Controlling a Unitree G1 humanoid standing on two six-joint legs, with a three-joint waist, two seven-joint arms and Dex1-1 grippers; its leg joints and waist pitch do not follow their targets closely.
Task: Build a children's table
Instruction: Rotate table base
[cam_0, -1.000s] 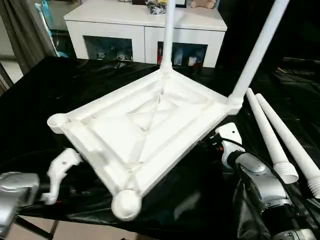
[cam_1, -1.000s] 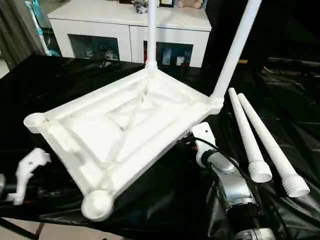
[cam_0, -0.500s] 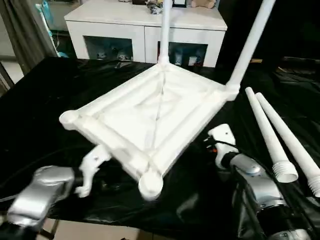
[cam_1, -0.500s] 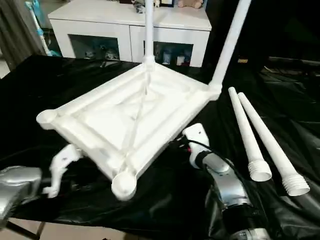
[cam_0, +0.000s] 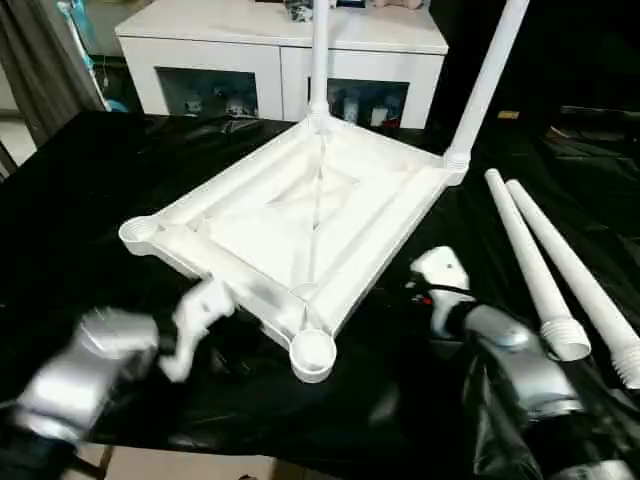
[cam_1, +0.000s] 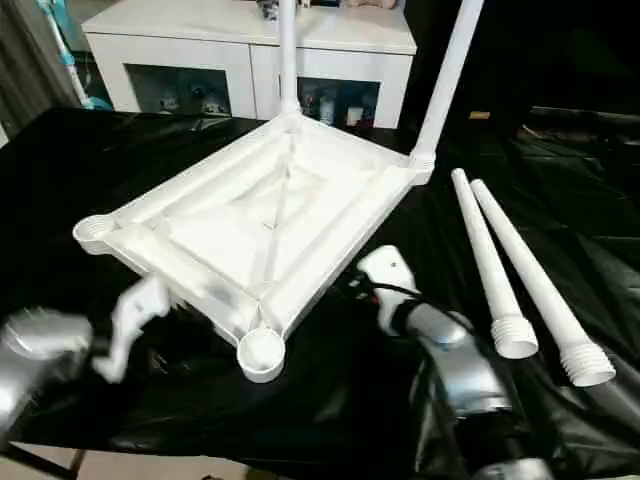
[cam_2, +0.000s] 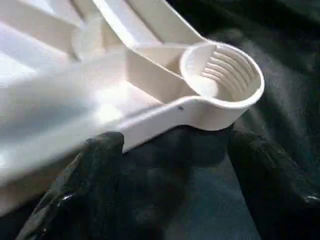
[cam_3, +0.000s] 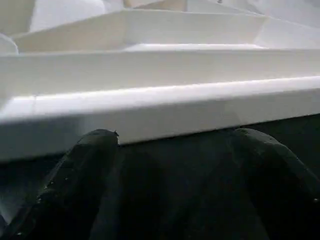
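Table top (cam_0: 300, 215) lies underside up on the black sheet (cam_0: 80, 200) in front of the white cabinet (cam_0: 280, 40); I see two legs (cam_0: 485, 85) standing upright in its far corner sockets and two loose legs (cam_0: 530, 265) lying side by side on the sheet to its right. My left gripper (cam_2: 165, 165) sits with fingers spread just beside the near empty corner socket (cam_2: 222, 75), holding nothing. My right gripper (cam_3: 170, 165) faces the top's right rim, fingers likewise spread apart and empty.
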